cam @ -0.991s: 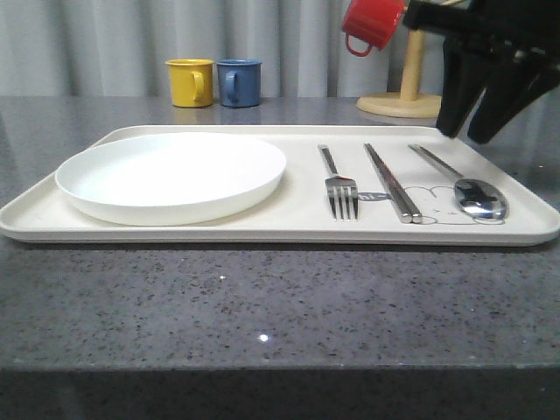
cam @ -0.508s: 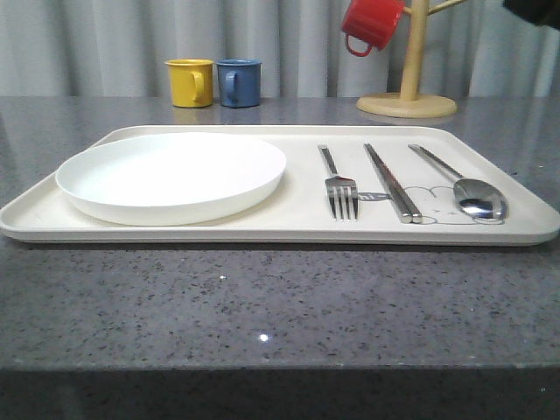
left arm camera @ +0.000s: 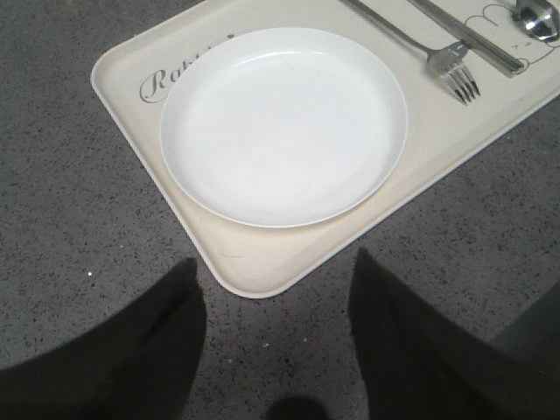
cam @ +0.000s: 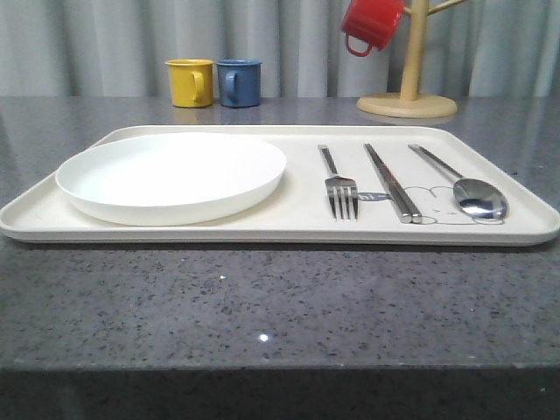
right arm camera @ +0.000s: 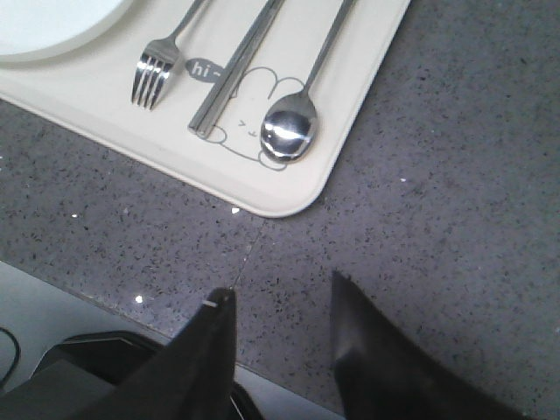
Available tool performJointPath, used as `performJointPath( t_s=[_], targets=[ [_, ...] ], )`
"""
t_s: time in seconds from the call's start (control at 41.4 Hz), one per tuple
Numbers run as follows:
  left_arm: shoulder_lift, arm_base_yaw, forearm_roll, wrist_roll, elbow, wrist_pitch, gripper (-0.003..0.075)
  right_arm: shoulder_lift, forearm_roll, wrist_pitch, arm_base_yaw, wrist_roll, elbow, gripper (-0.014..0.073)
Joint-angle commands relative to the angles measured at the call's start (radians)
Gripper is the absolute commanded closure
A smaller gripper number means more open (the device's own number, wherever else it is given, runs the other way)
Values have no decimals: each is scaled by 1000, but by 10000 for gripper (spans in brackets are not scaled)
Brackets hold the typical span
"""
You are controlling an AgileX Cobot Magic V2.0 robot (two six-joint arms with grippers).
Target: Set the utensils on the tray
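The tray [cam: 289,229] spans the middle of the front frame on the grey surface [cam: 262,306], with a white plate [cam: 171,175] on its left half. Right of centre lie fork [cam: 341,188], chopsticks [cam: 392,184] and spoon [cam: 472,194] — side by side, apart. Left gripper [left arm camera: 276,341] and right gripper [right arm camera: 284,350] hang over the surface, jaws spread, holding nothing

Large cream rectangular tray [cam: 297,229], grey "Rabbit" script at one corner, grey outline rabbit drawing with a small grey "hi" bubble. Round plain white plate [cam: 171,175]. Shiny silver metal fork [cam: 339,185], flat silver chopsticks [cam: 391,182], silver oval-bowled spoon [cam: 464,186]. Dark grey speckled stone countertop [cam: 262,306], white flecks. Yellow mug [cam: 191,82], blue mug [cam: 239,82], red mug [cam: 370,24] on pale wooden stand [cam: 409,79]. Grey-white pleated curtain [cam: 105,39].
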Motion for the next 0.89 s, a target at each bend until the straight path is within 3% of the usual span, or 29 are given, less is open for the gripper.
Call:
performJointPath(
  t_s=[0.0,0.532,0.653,0.87],
  targets=[
    [-4,-8,-3,-7,-28,-69,351,-60,-11,-95,0,-9,15,295],
    [-4,-8,-3,-7,-28,-69,351,-134,-11,-154,0,-9,80,300],
    [-4,-8,-3,-7,-28,-69,351,-134,-11,-159,0,-9,80,371],
    [-4,-8,-3,-7,-28,-69,351,-134,-11,-159,0,-9,80,610]
  ],
)
